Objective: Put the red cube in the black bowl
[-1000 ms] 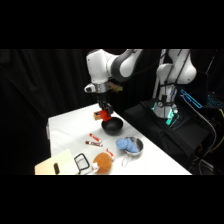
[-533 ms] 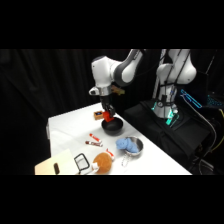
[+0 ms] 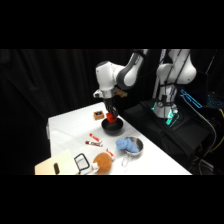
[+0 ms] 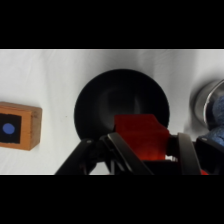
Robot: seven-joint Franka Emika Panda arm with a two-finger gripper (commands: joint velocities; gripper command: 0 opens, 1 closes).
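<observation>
arm reaches down, jaws [image 4: 146, 150] clamped on the red cube [image 4: 141, 136] above the black bowl [image 4: 100, 107]

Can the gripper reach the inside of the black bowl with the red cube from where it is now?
Probably yes. The gripper holds the red cube directly above the black bowl, and nothing visible lies inside the bowl or between them.
</observation>
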